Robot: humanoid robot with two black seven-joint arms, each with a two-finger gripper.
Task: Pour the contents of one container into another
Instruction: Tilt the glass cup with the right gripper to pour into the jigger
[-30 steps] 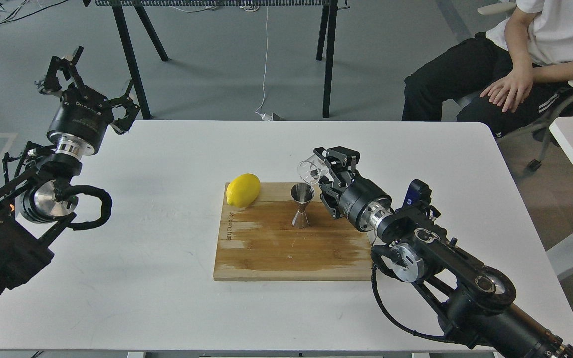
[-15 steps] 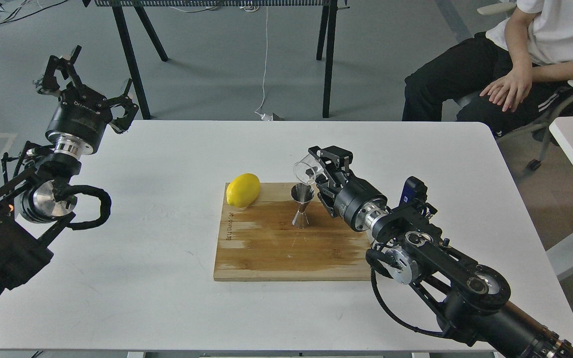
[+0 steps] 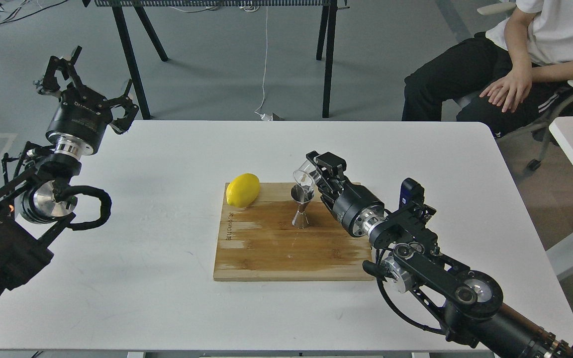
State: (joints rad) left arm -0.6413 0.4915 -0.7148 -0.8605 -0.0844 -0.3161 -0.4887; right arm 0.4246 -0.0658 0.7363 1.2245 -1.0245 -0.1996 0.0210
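The steel jigger [image 3: 302, 209] stands upright on the wooden cutting board [image 3: 286, 248], near its back middle. My right gripper [image 3: 318, 174] is shut on the clear glass cup [image 3: 305, 178], which is tipped over to the left with its mouth right above the jigger's upper cone, rim close to or touching it. My left gripper [image 3: 85, 79] is held up off the table's far left corner, open and holding nothing.
A yellow lemon [image 3: 242, 189] lies on the board's back left corner. The white table [image 3: 142, 258] carries the board. A seated person [image 3: 515, 59] is at the back right, and black table legs [image 3: 132, 59] stand behind.
My right gripper has turned with the glass cup, tilting it further until its mouth is over the jigger. The left arm has barely moved.
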